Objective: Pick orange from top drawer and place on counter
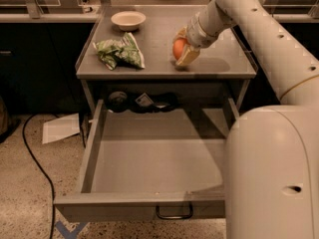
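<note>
The orange (178,48) is held between the pale fingers of my gripper (181,51), just above or touching the counter (159,34) near its front middle-right. The gripper is shut on the orange, its arm reaching in from the upper right. The top drawer (149,153) stands pulled fully open below the counter, its floor mostly bare, with a dark loop handle (174,213) on the front panel.
A green-and-white snack bag (120,53) lies on the counter's left. A beige bowl (128,20) sits at the back left. Dark objects (142,101) lie at the back inside the drawer. The robot's white body (271,173) covers the lower right. A cable and paper lie on the floor at left.
</note>
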`<state>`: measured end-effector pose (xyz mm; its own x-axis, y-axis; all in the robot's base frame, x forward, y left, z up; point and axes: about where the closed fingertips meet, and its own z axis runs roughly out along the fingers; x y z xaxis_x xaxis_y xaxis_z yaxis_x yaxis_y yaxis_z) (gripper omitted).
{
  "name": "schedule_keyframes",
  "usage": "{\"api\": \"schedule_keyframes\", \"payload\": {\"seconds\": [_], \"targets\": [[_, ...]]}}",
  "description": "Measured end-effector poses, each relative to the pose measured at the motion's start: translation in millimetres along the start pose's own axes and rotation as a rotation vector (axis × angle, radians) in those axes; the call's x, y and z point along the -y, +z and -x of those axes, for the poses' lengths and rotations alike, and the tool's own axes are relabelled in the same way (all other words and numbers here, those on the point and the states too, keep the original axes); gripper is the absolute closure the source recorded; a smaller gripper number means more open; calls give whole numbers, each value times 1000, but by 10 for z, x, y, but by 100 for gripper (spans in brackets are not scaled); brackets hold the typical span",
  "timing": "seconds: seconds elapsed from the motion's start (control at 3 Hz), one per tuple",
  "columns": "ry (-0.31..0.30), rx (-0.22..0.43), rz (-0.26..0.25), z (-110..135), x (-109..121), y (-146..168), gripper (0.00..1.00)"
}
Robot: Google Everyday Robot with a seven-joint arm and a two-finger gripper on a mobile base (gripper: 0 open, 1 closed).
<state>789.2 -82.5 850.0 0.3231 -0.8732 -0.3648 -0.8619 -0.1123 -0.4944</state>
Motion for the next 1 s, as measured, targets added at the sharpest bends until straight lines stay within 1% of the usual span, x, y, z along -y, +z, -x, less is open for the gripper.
{"api": "schedule_keyframes", "payload": {"seconds": [0.33, 0.67, 1.0], "targets": [[29, 23, 20, -96, -33, 169, 100], [30, 24, 21, -87, -18, 152, 82], [30, 25, 21, -85, -16, 149, 59]]}}
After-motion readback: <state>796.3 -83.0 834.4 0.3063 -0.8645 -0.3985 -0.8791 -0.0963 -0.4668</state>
